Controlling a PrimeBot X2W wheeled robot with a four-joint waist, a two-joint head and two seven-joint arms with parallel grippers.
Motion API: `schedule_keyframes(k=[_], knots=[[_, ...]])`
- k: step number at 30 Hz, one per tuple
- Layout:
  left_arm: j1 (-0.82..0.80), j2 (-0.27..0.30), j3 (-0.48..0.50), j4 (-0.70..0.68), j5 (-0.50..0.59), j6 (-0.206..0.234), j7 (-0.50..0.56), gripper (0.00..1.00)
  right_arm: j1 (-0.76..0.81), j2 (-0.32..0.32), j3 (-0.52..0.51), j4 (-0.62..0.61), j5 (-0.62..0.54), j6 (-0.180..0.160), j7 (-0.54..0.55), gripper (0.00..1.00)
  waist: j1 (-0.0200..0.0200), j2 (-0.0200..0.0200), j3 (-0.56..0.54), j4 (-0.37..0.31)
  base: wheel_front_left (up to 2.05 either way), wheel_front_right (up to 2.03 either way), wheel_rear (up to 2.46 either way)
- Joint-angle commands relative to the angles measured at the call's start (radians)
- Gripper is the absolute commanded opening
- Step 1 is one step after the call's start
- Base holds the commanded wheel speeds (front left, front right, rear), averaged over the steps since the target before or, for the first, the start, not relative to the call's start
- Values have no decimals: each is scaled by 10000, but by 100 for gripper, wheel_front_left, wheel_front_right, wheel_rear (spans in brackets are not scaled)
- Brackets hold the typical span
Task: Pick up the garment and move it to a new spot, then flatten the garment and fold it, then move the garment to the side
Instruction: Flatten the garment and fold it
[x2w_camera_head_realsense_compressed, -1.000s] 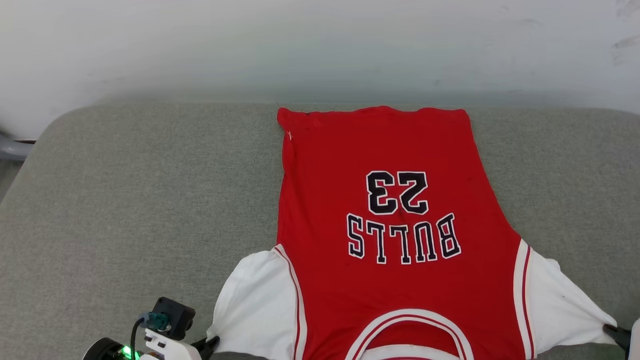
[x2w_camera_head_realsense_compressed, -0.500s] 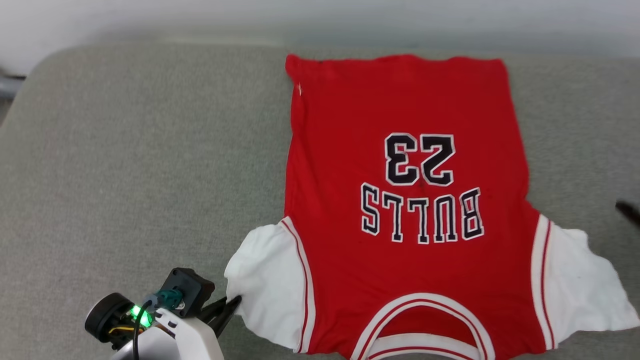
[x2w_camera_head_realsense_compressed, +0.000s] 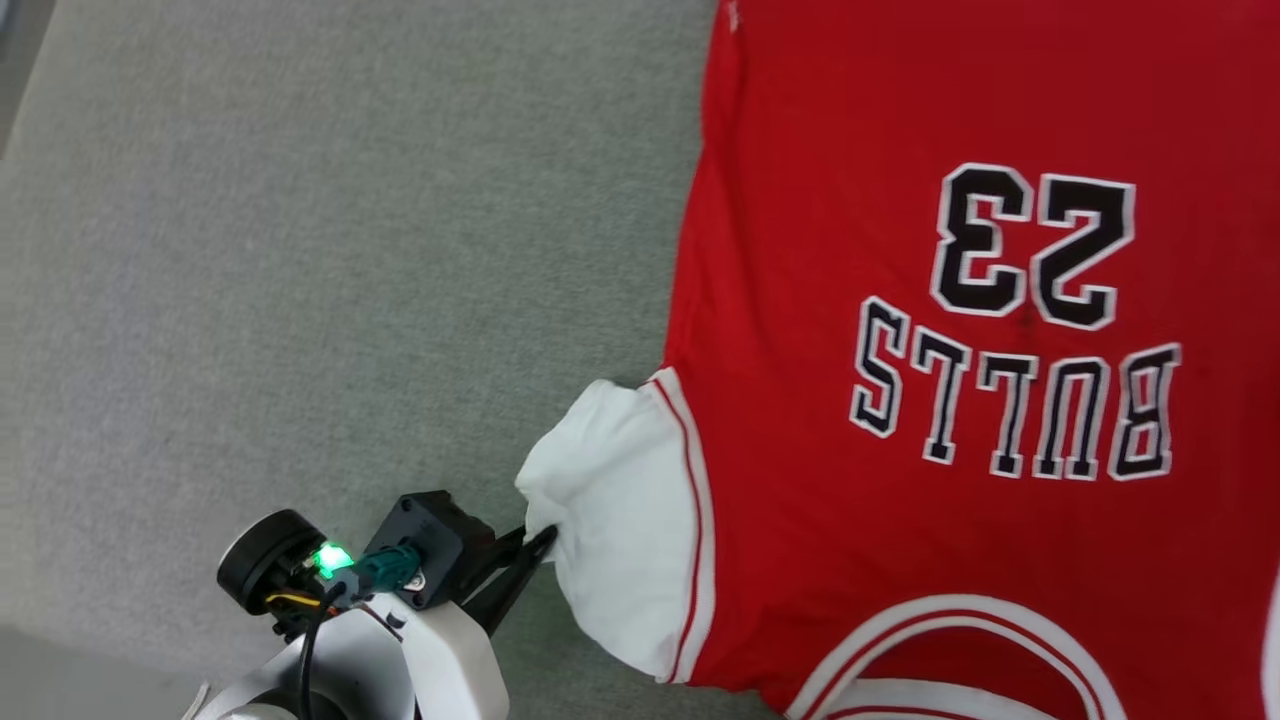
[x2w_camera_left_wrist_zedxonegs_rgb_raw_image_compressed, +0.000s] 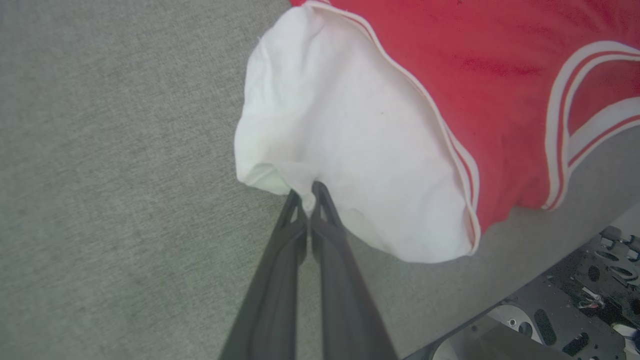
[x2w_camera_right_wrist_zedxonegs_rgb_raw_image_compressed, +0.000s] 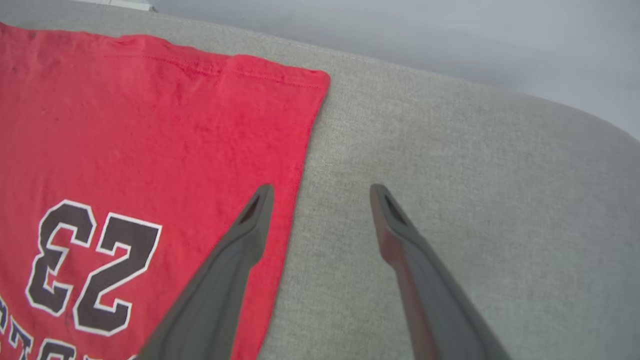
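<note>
Grey cushion (x2w_camera_head_realsense_compressed: 300, 250): left fingers (x2w_camera_left_wrist_zedxonegs_rgb_raw_image_compressed: 326, 235) pinch garment (x2w_camera_left_wrist_zedxonegs_rgb_raw_image_compressed: 360, 140), right fingers (x2w_camera_right_wrist_zedxonegs_rgb_raw_image_compressed: 241, 240) apart.

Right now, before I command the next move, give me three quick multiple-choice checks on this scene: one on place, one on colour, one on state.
1. Where does the left gripper meet the garment?
A. collar
B. white sleeve
C. far hem

2. What colour are the BULLS letters?
A. yellow
B. blue
C. black, edged white

3. How is the right gripper?
A. open, holding nothing
B. shut on the hem
C. shut on a sleeve

Answers:
1 B: the left wrist view shows its fingers pinched on the sleeve's edge.
2 C: the head view shows black letters outlined in white.
3 A: its fingers stand apart above the garment's side edge and the grey surface.
</note>
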Motion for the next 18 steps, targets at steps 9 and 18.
schedule_keyframes(k=[9, 18], knots=[[-709, -499, -359, 28, 337, -176, -545, 0, -2427, -292, 92, 2217, -1234, -8, 133, 100, -3, 0, 1439, 1481, 0, 0, 0], [-1052, -784, -620, 269, 510, -290, -918, 0, -3258, -253, 280, 3607, -1998, -8, -63, 100, -3, 0, 1855, 1840, 0, 0, 0]])
